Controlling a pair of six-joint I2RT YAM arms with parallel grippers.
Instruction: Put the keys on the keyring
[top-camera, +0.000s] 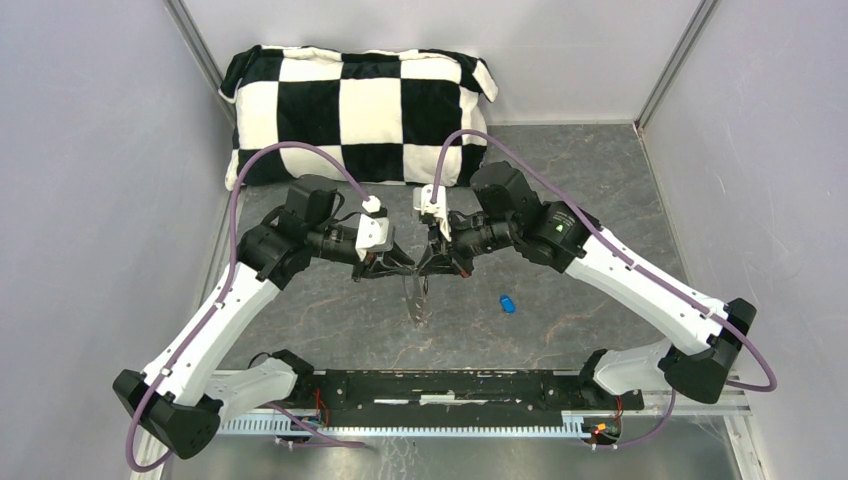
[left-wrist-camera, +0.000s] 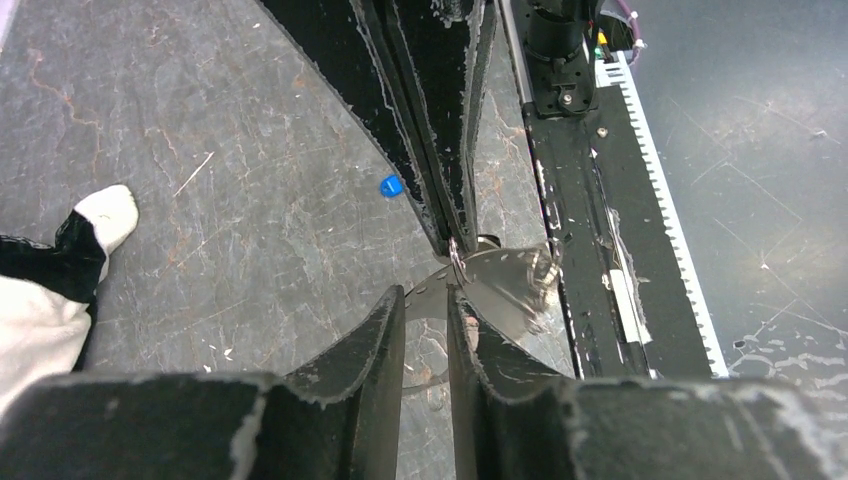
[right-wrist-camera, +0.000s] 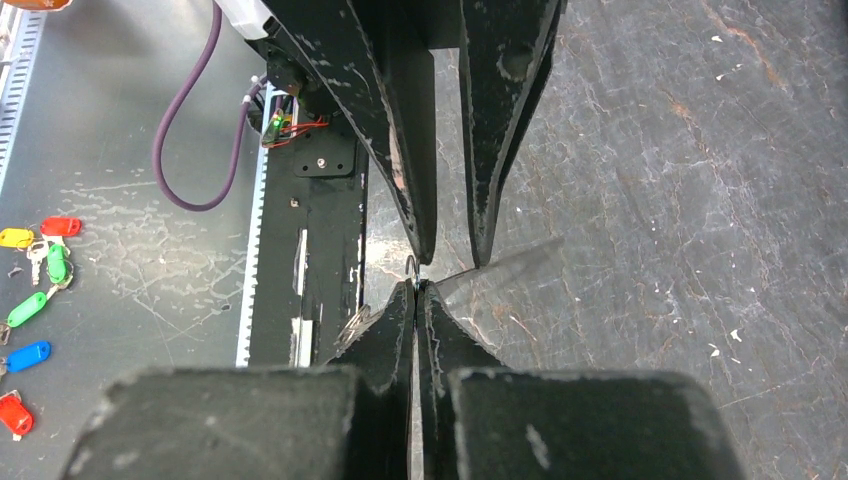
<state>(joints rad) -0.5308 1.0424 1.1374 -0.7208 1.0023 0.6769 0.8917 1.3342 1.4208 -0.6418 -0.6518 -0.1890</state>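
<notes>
My two grippers meet tip to tip above the middle of the table. The right gripper (top-camera: 430, 264) (right-wrist-camera: 416, 285) is shut on a thin wire of the keyring (right-wrist-camera: 410, 266) (left-wrist-camera: 456, 256). The rest of the keyring hangs below as a blurred silvery loop (top-camera: 416, 300). Facing it, the left gripper (top-camera: 403, 265) (left-wrist-camera: 428, 292) stands open with a narrow gap, its fingertips just short of the ring. The blue-headed key (top-camera: 508, 303) (left-wrist-camera: 390, 185) lies alone on the table, to the right of the grippers. The black-headed key cannot be made out.
A black-and-white checked pillow (top-camera: 360, 110) lies at the back of the table. The black base rail (top-camera: 470, 388) runs along the near edge. Several coloured key tags (right-wrist-camera: 35, 300) lie on the lower surface beyond the rail. Grey walls close both sides.
</notes>
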